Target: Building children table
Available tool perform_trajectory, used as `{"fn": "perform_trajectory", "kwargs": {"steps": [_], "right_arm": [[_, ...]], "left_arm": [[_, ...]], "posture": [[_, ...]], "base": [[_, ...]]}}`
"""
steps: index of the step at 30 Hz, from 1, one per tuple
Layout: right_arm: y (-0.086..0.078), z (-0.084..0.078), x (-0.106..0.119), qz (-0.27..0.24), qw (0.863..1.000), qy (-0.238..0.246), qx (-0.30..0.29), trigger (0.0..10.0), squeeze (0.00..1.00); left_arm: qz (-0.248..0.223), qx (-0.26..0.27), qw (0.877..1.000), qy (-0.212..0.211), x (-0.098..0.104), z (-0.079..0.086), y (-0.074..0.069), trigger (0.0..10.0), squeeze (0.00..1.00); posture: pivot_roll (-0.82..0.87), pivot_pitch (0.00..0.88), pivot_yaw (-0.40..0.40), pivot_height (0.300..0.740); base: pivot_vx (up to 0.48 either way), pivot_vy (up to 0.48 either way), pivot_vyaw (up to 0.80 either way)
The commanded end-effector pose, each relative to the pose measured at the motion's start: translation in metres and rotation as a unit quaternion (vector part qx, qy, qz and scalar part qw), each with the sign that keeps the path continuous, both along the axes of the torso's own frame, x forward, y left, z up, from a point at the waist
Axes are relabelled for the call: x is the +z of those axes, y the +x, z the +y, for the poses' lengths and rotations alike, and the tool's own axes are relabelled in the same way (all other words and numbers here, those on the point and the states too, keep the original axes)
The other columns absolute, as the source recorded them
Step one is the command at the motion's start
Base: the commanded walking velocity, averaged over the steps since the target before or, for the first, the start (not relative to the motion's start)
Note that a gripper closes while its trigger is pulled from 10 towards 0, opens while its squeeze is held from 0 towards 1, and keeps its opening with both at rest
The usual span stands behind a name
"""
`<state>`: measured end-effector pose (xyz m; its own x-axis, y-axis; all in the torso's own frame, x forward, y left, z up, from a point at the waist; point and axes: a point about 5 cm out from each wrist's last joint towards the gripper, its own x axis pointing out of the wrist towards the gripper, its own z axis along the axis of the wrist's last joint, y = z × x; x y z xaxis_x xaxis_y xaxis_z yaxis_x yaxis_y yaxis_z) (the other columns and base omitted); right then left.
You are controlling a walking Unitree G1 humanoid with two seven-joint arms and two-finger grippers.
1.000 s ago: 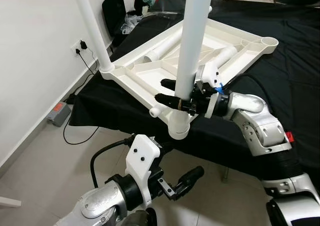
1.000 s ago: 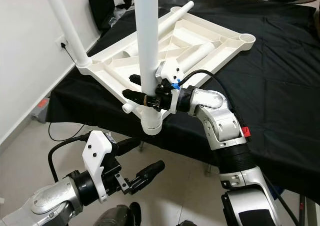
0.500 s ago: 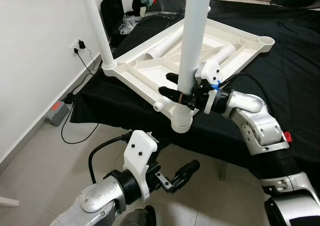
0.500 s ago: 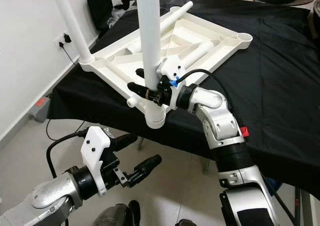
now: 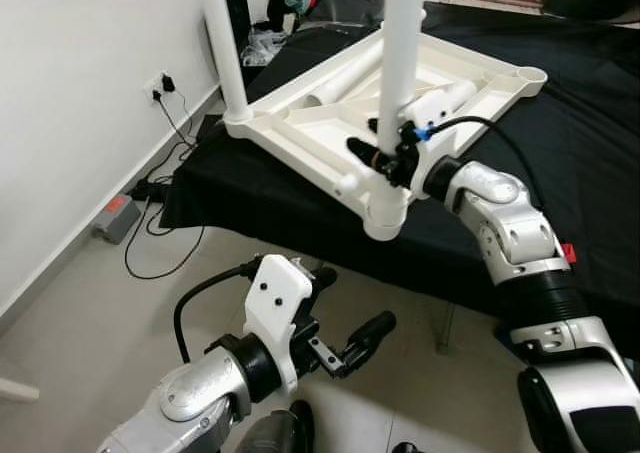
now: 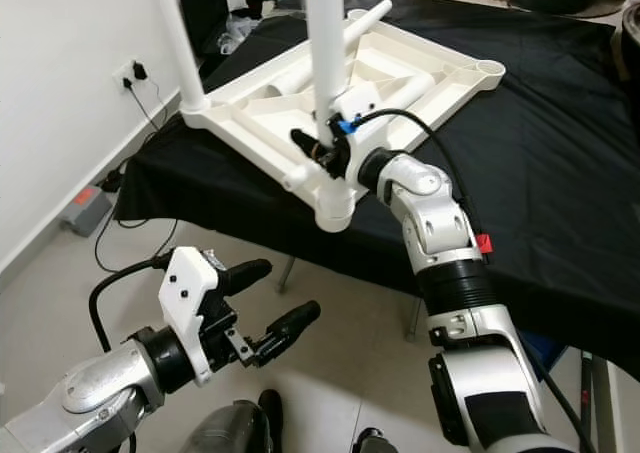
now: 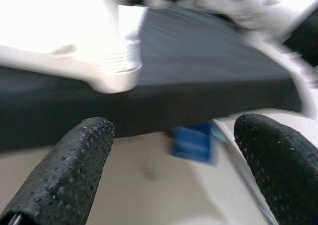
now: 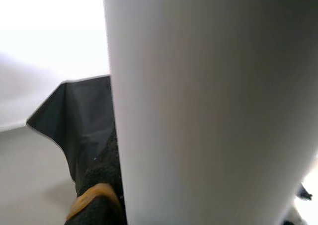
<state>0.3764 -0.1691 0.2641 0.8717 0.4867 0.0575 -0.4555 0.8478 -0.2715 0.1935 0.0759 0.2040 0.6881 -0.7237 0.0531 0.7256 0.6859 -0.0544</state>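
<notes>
White children's table top [image 5: 330,138]: lies upside down on a black cloth [image 5: 560,123] over a larger table, ribbed underside up, its near corner overhanging the cloth's edge.

Table leg, near corner [image 5: 400,63]: white tube, upright in the round corner socket [image 5: 385,213]. In the right wrist view it stands close before the camera.

Table leg, left corner [image 5: 225,43]: white tube, upright in its socket by the wall side.

Loose legs [image 5: 450,98]: two more white tubes lying in the recesses of the table top.

Right gripper [image 5: 375,156]: at the base of the near leg just above the socket, its black fingers clasped around the tube.

Left gripper [image 5: 350,318]: low over the floor tiles in front of the cloth's edge, fingers spread apart, nothing between them; the left wrist view shows both pads [image 7: 74,160] apart, with the socket and the black cloth beyond.

Change from a second ago: the table top's near and left corners sit further right and higher in the head views, so the table top has shifted; the right gripper stays on the same leg at the same height, and the left gripper stays open below.

Floor: power strip [image 5: 118,218] and cable by the wall.
</notes>
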Motion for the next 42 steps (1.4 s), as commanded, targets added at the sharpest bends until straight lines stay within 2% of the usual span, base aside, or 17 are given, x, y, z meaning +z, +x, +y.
{"fn": "perform_trajectory", "kwargs": {"steps": [1,6,8,9,11,13,16,18,22,25,32,35,37,38,40,41,42], "right_arm": [[0.001,0.002,-0.043,0.082,0.997,-0.002,-0.014,10.0,0.0],[0.009,-0.013,-0.041,0.066,0.992,0.037,-0.105,10.0,0.0],[0.009,-0.013,-0.041,0.066,0.992,0.037,-0.105,10.0,0.0],[0.011,-0.018,-0.039,0.06,0.985,0.065,-0.146,10.0,0.0],[0.011,-0.018,-0.039,0.06,0.985,0.065,-0.146,10.0,0.0],[0.013,-0.02,-0.037,0.054,0.981,0.085,-0.165,10.0,0.0],[0.017,-0.023,-0.031,0.036,0.967,0.132,-0.215,10.0,0.0],[0.017,-0.023,-0.031,0.036,0.967,0.132,-0.215,10.0,0.0],[0.019,-0.026,-0.03,0.027,0.959,0.127,-0.253,10.0,0.0],[0.018,-0.03,-0.033,0.017,0.946,0.123,-0.299,10.0,0.0],[0.014,-0.028,-0.038,0.006,0.941,0.115,-0.319,10.0,0.0],[0.009,-0.031,-0.043,-0.004,0.921,0.117,-0.371,10.0,0.0],[0.009,-0.031,-0.043,-0.004,0.921,0.117,-0.371,10.0,0.0],[0.005,-0.033,-0.043,-0.015,0.905,0.119,-0.407,10.0,0.0],[0.005,-0.033,-0.043,-0.015,0.905,0.119,-0.407,10.0,0.0],[0.004,-0.033,-0.043,-0.017,0.899,0.123,-0.419,10.0,0.0],[0.004,-0.033,-0.043,-0.017,0.899,0.123,-0.419,10.0,0.0]], "left_arm": [[0.017,-0.001,1.0,0.006,-0.007,-0.001,-0.001,10.0,0.0],[0.014,0.005,1.0,0.008,-0.007,-0.001,0.001,10.0,0.0],[0.014,0.005,1.0,0.008,-0.007,-0.001,0.001,10.0,0.0],[0.013,0.006,1.0,0.008,-0.006,-0.001,0.001,10.0,0.0],[0.013,0.006,1.0,0.008,-0.006,-0.001,0.001,10.0,0.0],[0.012,0.008,1.0,0.009,-0.006,-0.001,0.001,10.0,0.0],[0.008,0.012,1.0,0.014,-0.006,0.0,0.003,10.0,0.0],[0.008,0.012,1.0,0.014,-0.006,0.0,0.003,10.0,0.0],[0.007,0.015,1.0,0.013,-0.007,0.0,0.004,10.0,0.0],[0.008,0.016,1.0,0.013,-0.008,0.0,0.002,10.0,0.0],[0.006,0.014,1.0,0.014,-0.009,0.0,0.003,10.0,0.0],[0.001,0.016,1.0,0.015,-0.008,0.0,0.005,10.0,0.0],[0.001,0.016,1.0,0.015,-0.008,0.0,0.005,10.0,0.0],[-0.001,0.018,1.0,0.016,-0.007,0.001,0.005,10.0,0.0],[-0.001,0.018,1.0,0.016,-0.007,0.001,0.005,10.0,0.0],[-0.002,0.018,1.0,0.016,-0.007,0.001,0.005,10.0,0.0],[-0.002,0.018,1.0,0.016,-0.007,0.001,0.005,10.0,0.0]], "posture": [[0.17,0.262,0.034,0.74],[0.17,0.265,0.033,0.74],[0.17,0.265,0.033,0.74],[0.16,0.265,0.033,0.74],[0.16,0.265,0.033,0.74],[0.17,0.265,0.033,0.74],[0.17,0.267,0.032,0.74],[0.17,0.267,0.032,0.74],[0.16,0.258,0.032,0.74],[0.16,0.236,0.028,0.74],[0.16,0.226,0.032,0.74],[0.16,0.217,0.035,0.74],[0.16,0.217,0.035,0.74],[0.16,0.218,0.029,0.74],[0.16,0.218,0.029,0.74],[0.16,0.218,0.029,0.74],[0.16,0.218,0.029,0.74]], "base": [[0.0,0.0,0.0],[0.0,0.0,0.0],[0.0,0.0,0.0],[0.0,0.0,0.0],[0.0,0.0,0.0],[0.0,0.0,0.0],[0.0,0.0,0.0],[0.0,0.0,0.0],[0.0,0.0,0.0],[0.0,0.0,0.0],[0.0,0.0,0.0],[0.0,0.0,0.0],[0.0,0.0,0.0],[0.0,0.0,0.0],[0.0,0.0,0.0],[0.0,0.0,0.0],[0.0,0.0,0.0]]}}
